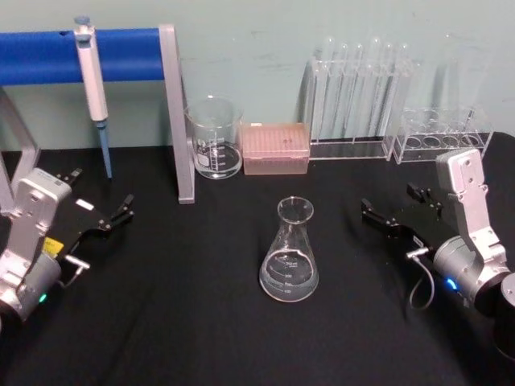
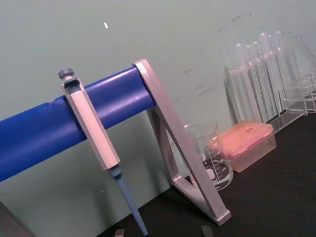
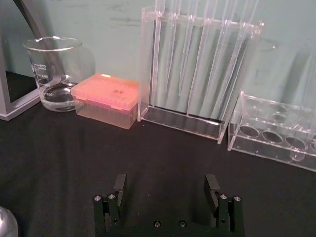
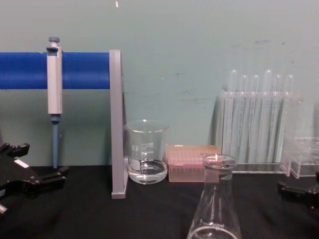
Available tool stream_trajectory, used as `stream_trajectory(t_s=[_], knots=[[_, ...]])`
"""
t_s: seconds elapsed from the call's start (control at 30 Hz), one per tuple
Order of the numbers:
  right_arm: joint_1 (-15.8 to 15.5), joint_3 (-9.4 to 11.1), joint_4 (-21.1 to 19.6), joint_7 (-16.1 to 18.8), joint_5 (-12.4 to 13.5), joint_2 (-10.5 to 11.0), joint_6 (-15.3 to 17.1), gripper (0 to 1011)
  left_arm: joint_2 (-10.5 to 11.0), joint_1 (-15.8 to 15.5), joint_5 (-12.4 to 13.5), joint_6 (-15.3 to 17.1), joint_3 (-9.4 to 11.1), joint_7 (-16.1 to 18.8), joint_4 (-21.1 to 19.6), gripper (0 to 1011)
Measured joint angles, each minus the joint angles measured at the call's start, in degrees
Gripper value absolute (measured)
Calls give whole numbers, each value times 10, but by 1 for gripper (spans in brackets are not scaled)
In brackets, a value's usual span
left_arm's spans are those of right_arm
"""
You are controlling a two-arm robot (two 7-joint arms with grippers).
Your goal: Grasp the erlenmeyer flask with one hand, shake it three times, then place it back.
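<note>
**A:** Start with the head view. Where does the flask stand?

**B:** The erlenmeyer flask (image 1: 290, 256) stands upright just below centre on the black worktop (image 1: 185, 322), with a little clear liquid in its wide base. The right hand (image 1: 378, 215) sits at 3 o'clock from it, well apart; whether its jaws are parted is hard to judge here. The left hand (image 1: 121, 213) rests at 9 o'clock, farther off; I cannot tell whether its fingers are parted.

**A:** And the left wrist view?

**B:** A grey pipette (image 2: 91, 131) hangs on a blue padded bar (image 2: 39, 133). At 4 o'clock stand a glass beaker (image 2: 212, 158) and a pink, frosted tip box (image 2: 247, 143).

**A:** The right wrist view?

**B:** The right hand (image 3: 167, 187) sits at 6 o'clock, its two flat black jaws set wide apart with nothing between them. Beyond is a clear rack of test tubes (image 3: 197, 69).

**A:** The chest view?

**B:** The flask's flared rim and narrow neck rise at 5 o'clock.

**A:** How should the grasp go?

**B:** My judgement: nothing is held yet. Approach level from the side and close on the neck, below the rim. Smooth glass is slippery, so squeeze firmly and shake gently.
</note>
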Motion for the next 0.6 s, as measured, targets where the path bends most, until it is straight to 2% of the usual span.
stream_trajectory(t_s=[0.2,0.6], knots=[[-2,8,-3,11,0,-3,11,1003,0,0,0,0,0,0,0,1001],[-2,7,-4,11,0,-3,11,1003,0,0,0,0,0,0,0,1001]])
